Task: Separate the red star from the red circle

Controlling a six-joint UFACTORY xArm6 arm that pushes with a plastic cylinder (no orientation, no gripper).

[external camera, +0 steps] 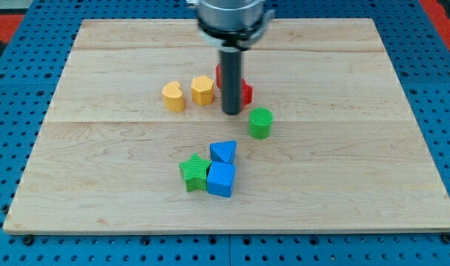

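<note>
In the camera view, my tip (pixel 231 112) stands directly in front of two red plastic blocks: one red piece (pixel 246 92) shows at the rod's right, another red piece (pixel 219 74) at its left (which is the star and which the circle I cannot tell, since the rod hides them). There are no jaws to open or close. I judge a slow sideways push on one piece alone is best, keeping clear of the yellow hexagonal block (pixel 202 89). No writing or labels are legible.
</note>
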